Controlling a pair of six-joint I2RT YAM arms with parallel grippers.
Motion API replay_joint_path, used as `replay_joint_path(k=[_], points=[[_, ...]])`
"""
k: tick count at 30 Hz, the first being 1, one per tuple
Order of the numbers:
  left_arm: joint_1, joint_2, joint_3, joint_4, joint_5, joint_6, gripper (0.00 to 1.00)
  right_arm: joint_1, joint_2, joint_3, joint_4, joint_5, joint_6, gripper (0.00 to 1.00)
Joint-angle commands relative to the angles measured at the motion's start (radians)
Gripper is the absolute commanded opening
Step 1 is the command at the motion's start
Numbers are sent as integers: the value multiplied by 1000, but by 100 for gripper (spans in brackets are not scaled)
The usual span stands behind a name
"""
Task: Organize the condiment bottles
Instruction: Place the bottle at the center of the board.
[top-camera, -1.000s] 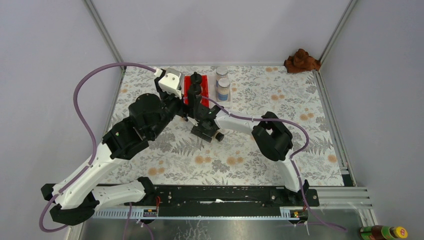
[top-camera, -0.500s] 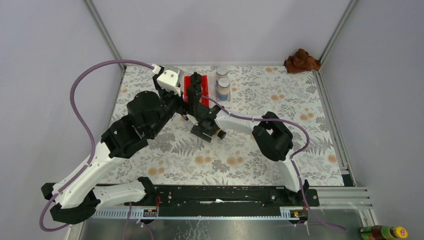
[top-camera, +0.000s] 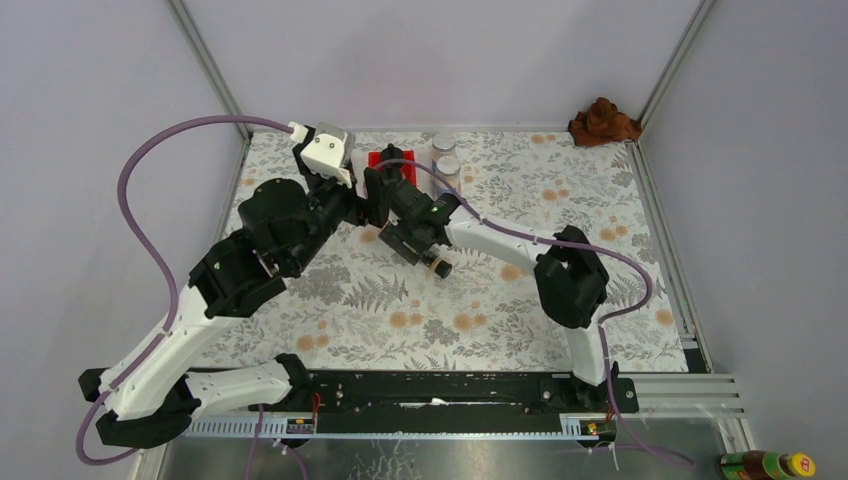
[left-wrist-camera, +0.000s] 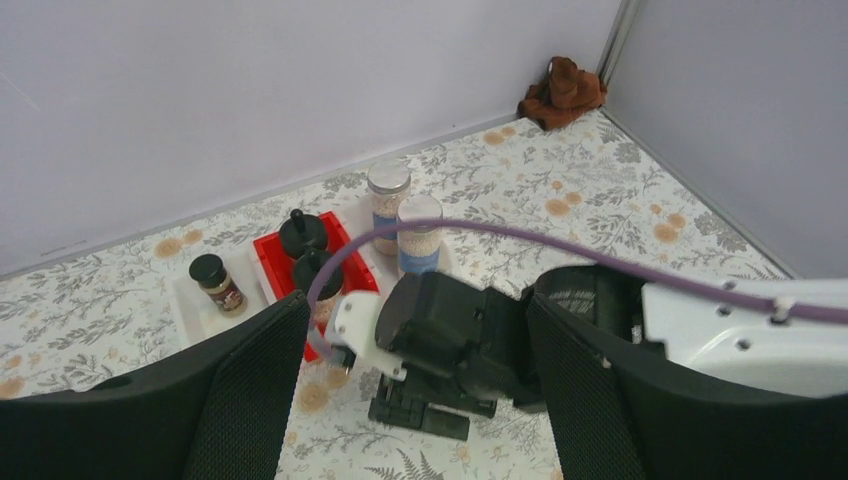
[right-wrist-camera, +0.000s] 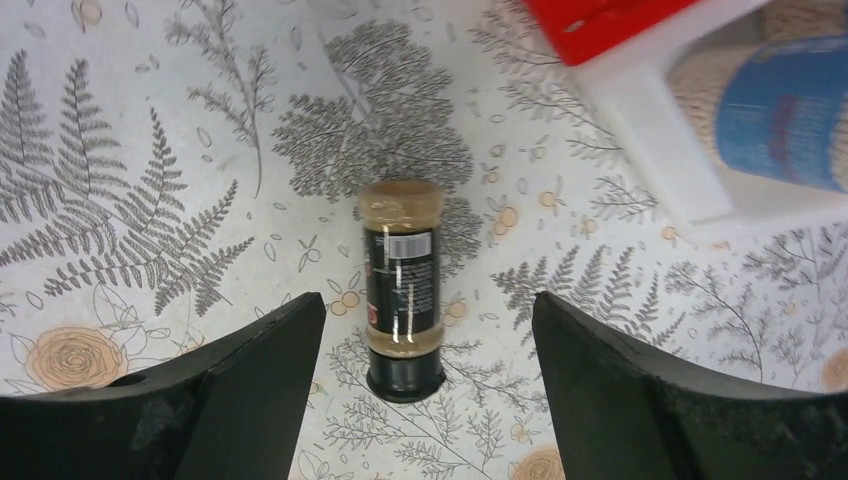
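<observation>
A slim dark-brown jar (right-wrist-camera: 403, 285) with a black cap lies on its side on the floral table, also seen in the top view (top-camera: 440, 268). My right gripper (right-wrist-camera: 425, 330) is open, with a finger on each side of the jar and not touching it. My left gripper (left-wrist-camera: 415, 310) is open and empty, just behind the right wrist (top-camera: 372, 195). A second dark-brown jar (left-wrist-camera: 215, 283) stands on a white tray. Two black-domed jars (left-wrist-camera: 303, 232) stand in a red tray (left-wrist-camera: 350, 250). Two silver-lidded, blue-labelled jars (left-wrist-camera: 420, 235) stand to its right.
A brown cloth (top-camera: 603, 122) lies at the back right corner. A brown yellow-capped bottle (top-camera: 768, 465) lies off the table at the front right. The trays sit in a row by the back wall. The two arms crowd together in front of them.
The right wrist has swung back and left toward the trays, its elbow shifting right. The left arm has drawn back and left. The lying jar has stayed where it was.
</observation>
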Motion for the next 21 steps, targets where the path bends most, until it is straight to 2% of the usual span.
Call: replay_joint_path(k=[1,10,16,21], points=[[-6,4,8,-45,2,24,85,-55,-95,46,-34,68,103,84],[-7,94,-6,-155,97,23,86,-261,-175,-4,-91,232,427,84],[-6,219,-14,-266,155,55,88,-409,-257,-117,-64,208,618,85],[-7,353,-28,-320,161,117,88,-496,-332,-217,1,145,693,85]])
